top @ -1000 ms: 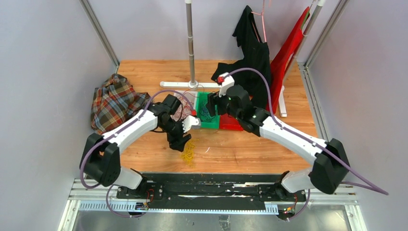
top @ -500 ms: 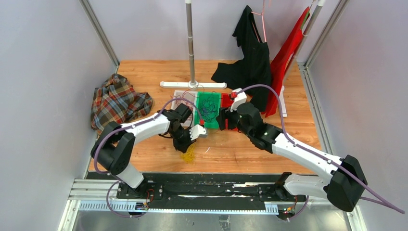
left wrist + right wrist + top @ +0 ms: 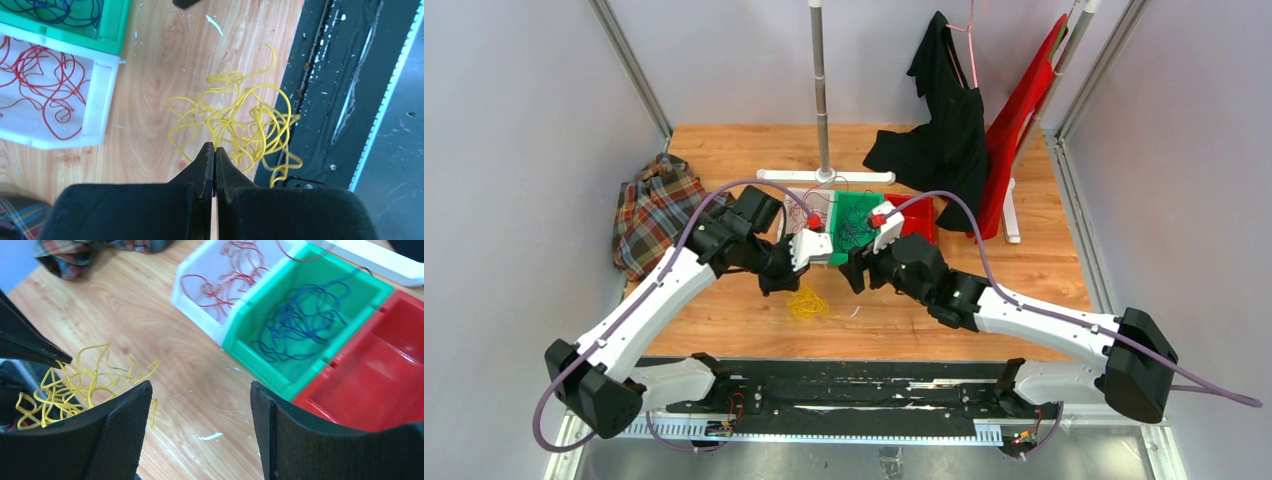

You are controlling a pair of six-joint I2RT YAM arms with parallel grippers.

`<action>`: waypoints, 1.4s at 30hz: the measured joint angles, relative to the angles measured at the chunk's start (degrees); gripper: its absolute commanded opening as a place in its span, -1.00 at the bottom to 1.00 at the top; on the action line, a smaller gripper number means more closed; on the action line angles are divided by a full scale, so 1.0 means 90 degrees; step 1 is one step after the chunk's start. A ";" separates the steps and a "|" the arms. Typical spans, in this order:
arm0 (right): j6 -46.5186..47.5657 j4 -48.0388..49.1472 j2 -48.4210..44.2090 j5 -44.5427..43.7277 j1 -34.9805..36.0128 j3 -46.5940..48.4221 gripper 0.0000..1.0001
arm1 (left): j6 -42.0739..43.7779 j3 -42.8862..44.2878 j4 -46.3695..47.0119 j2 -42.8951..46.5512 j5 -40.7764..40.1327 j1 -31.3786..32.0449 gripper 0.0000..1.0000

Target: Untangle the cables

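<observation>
Cables sit in three bunches. The yellow cables (image 3: 240, 125) hang from your left fingertips above the tabletop (image 3: 724, 150), close to its near edge and just in front of the bins. Your left fingers (image 3: 214, 150) are pressed fully together, their tips at the near fringe of that yellow tangle, with a strand pinched between them. From the right wrist the same tips show as a dark point touching the top of the yellow bunch (image 3: 75, 382).

The red cables (image 3: 45, 95) lie in the white bin (image 3: 200, 300), and the blue cables (image 3: 300, 322) lie in the green bin (image 3: 250, 340) touching it. A red bin (image 3: 370, 385) stands against the green one on the far side from the white; no strands show in the part you can see.

Your right fingers (image 3: 135, 410) are spread wide with nothing between them, hanging over bare wood between the yellow bunch and the bins. From above, both arms reach in toward the middle, the left fingers (image 3: 776, 278) and right fingers (image 3: 856, 272) on either side of the yellow cables (image 3: 807, 302).

A plaid cloth (image 3: 659, 210) is heaped at the left edge of the tabletop, well apart from the bins.
</observation>
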State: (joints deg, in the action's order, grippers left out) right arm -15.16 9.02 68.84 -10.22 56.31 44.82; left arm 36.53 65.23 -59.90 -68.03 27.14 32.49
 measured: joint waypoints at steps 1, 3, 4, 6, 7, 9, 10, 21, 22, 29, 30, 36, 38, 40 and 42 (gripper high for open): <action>0.0002 0.0121 0.0027 0.0024 0.0102 0.0000 0.44 | -0.0015 0.0073 -0.0143 0.0114 0.0019 -0.0029 -0.99; 0.0002 0.0369 0.0117 0.0102 0.0294 0.0007 0.44 | -0.0051 0.0163 -0.0384 0.0291 0.0034 -0.0066 -0.99; 0.0005 0.0444 0.0185 0.0136 0.0369 0.0027 0.44 | -0.0063 0.0185 -0.0469 0.0369 0.0034 -0.0075 -0.99; 0.0007 0.0571 0.0342 0.0168 0.0522 0.0083 0.45 | -0.0097 0.0206 -0.0634 0.0512 0.0034 -0.0090 -0.99; 0.0012 0.0639 0.0418 0.0202 0.0602 0.0097 0.45 | -0.0114 0.0219 -0.0697 0.0568 0.0034 -0.0090 -0.99; 0.0017 0.0748 0.0537 0.0255 0.0770 0.0126 0.45 | -0.0136 0.0255 -0.0806 0.0702 0.0034 -0.0090 -0.99; 0.0017 0.0792 0.0585 0.0282 0.0843 0.0148 0.45 | -0.0141 0.0274 -0.0835 0.0743 0.0032 -0.0090 -0.99; -0.0024 0.1491 0.0816 0.0835 0.1307 0.0282 0.45 | -0.0151 0.0330 -0.0937 0.0908 -0.0121 -0.0092 -0.99; -0.0036 0.1542 0.0882 0.0879 0.1324 0.0338 0.45 | -0.0151 0.0347 -0.0950 0.0903 -0.0136 -0.0092 -0.99; -0.0049 0.1717 0.1299 0.0928 0.1358 0.0517 0.20 | -0.0155 0.0733 -0.1059 0.0911 -0.0027 -0.0092 -0.99; -0.0049 0.1732 0.1348 0.0896 0.1358 0.0522 0.11 | -0.0155 0.0809 -0.1103 0.0913 0.0041 -0.0092 -0.99; -0.0114 0.1970 0.1307 0.0491 0.1358 0.0352 -0.70 | -0.0075 0.1260 -0.1484 0.0891 0.0491 -0.0097 -0.99; -0.0165 0.2021 0.1064 0.0301 0.1358 0.0085 -0.97 | -0.0039 0.1350 -0.1581 0.0891 0.0624 -0.0097 -0.99; -0.0189 0.2025 0.0753 0.0121 0.1358 -0.0194 -0.99 | -0.0005 0.1396 -0.1656 0.0886 0.0707 -0.0097 -0.99; -0.0192 0.2018 0.0537 0.0041 0.1358 -0.0345 -0.99 | 0.0017 0.1426 -0.1705 0.0855 0.0709 -0.0097 -0.99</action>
State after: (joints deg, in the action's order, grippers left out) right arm -16.88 27.18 73.67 -9.85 68.53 41.71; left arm 36.69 78.06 -75.24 -60.34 33.52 31.62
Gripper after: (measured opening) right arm 0.022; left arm 0.014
